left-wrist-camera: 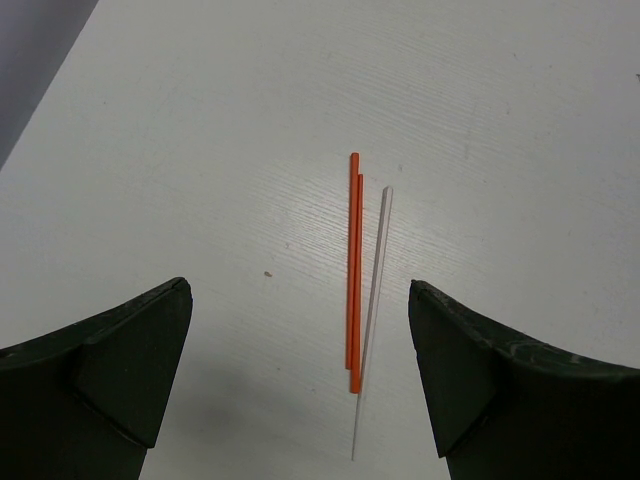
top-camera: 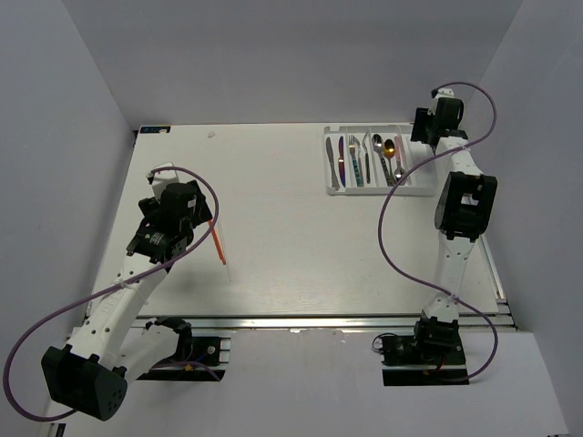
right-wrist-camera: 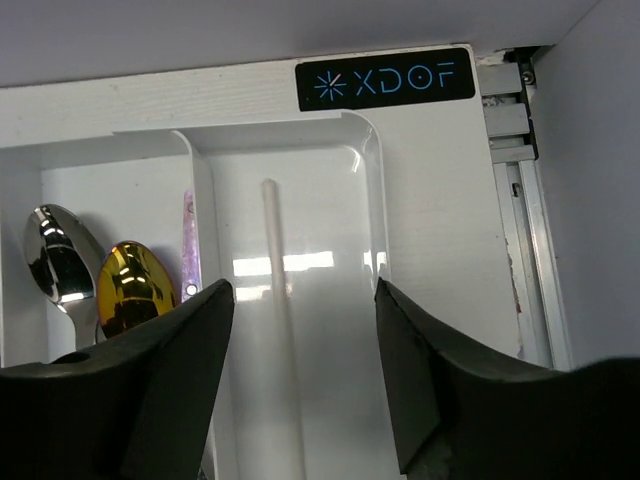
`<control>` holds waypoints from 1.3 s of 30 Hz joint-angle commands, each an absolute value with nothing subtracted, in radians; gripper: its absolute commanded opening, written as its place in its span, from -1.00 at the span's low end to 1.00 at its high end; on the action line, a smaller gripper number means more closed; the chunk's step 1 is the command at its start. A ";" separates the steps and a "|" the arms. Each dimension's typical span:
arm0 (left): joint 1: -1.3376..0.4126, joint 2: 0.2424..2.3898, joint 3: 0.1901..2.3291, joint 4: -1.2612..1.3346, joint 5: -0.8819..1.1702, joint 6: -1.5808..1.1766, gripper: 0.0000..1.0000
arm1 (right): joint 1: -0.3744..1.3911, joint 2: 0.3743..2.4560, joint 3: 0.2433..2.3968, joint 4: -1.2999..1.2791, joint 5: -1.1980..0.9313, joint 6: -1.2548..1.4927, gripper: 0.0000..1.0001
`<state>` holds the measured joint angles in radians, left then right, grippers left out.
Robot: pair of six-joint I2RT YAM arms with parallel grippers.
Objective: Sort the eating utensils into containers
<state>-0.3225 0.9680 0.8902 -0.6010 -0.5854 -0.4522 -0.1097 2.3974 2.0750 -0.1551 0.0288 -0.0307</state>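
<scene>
Two orange-red chopsticks (left-wrist-camera: 354, 270) and one pale chopstick (left-wrist-camera: 373, 300) lie side by side on the table; they also show in the top view (top-camera: 219, 242). My left gripper (left-wrist-camera: 300, 380) is open above them, a finger on each side, empty. The white cutlery tray (top-camera: 418, 178) at the far right holds several forks, knives and spoons (top-camera: 378, 155). My right gripper (right-wrist-camera: 305, 370) is open and empty over the tray's rightmost compartment (right-wrist-camera: 340, 200), where one pale chopstick (right-wrist-camera: 280, 300) lies. A silver spoon (right-wrist-camera: 55, 260) and a gold spoon (right-wrist-camera: 135, 285) lie in the compartment to the left.
The table's right edge has a metal rail (right-wrist-camera: 525, 250). A black XDOF label (right-wrist-camera: 385, 78) sits on the table behind the tray. Grey walls enclose the table on three sides.
</scene>
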 commanded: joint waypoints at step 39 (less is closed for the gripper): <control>-0.183 0.893 0.891 -0.618 -0.686 -0.518 0.96 | 1.054 2.517 2.190 -0.353 0.387 0.425 0.26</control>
